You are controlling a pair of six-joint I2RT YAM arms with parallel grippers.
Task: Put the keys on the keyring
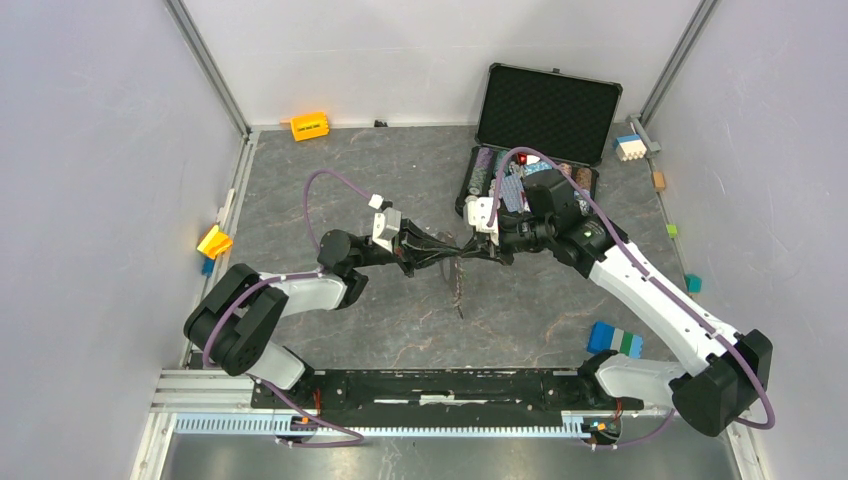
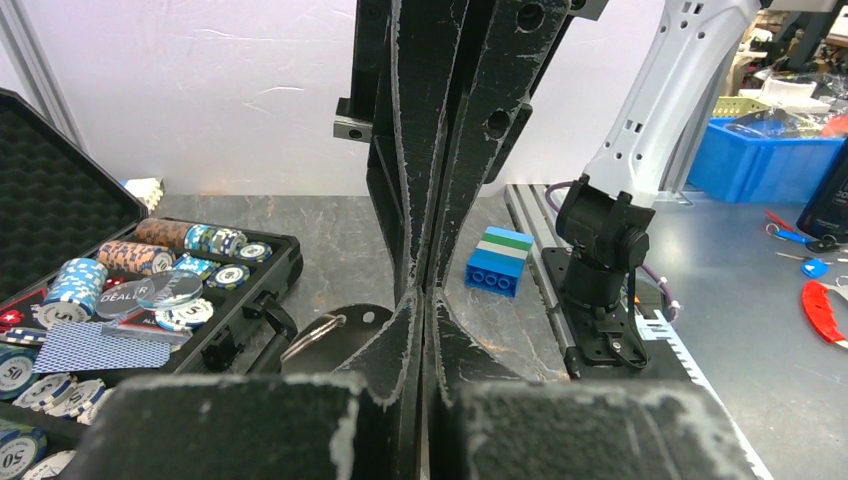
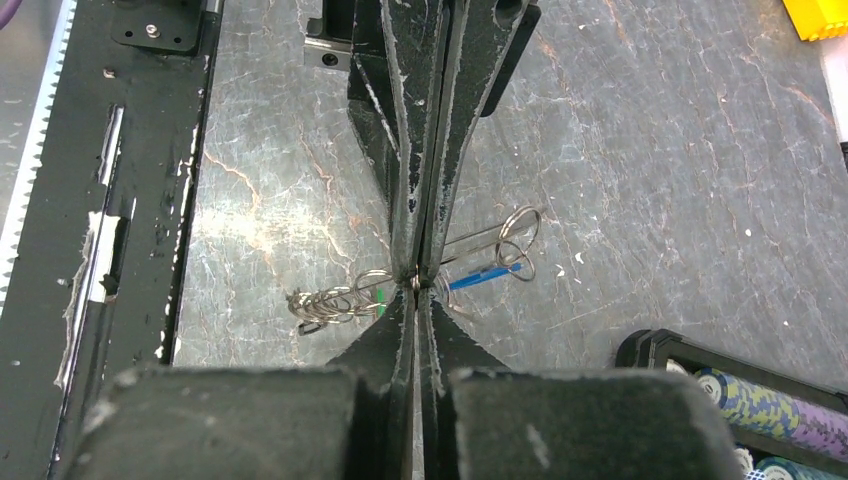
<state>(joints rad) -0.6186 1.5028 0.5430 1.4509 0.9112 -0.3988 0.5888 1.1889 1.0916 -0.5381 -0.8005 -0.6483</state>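
Observation:
My two grippers meet tip to tip above the middle of the table. The keyring [image 3: 372, 283] hangs at that meeting point. Its thin chain [image 3: 325, 303] bunches to the left beside a small green tag [image 3: 381, 298]. A blue strip [image 3: 485, 276] and small wire rings [image 3: 520, 235] lie to the right. From above, the chain [image 1: 458, 285] dangles down towards the table. The right gripper [image 3: 415, 280] [image 1: 470, 250] is shut on the keyring's wire. The left gripper [image 2: 425, 290] [image 1: 447, 252] is shut at the same spot. A silver ring [image 2: 315, 330] shows just left of it. The keys are hidden.
An open black case [image 1: 545, 110] of poker chips [image 2: 85, 280] stands at the back right, close behind the right gripper. A blue brick [image 1: 614, 340] [image 2: 497, 262] lies near the right arm's base. One yellow-orange block [image 1: 309, 126] sits by the left wall, another by the back wall.

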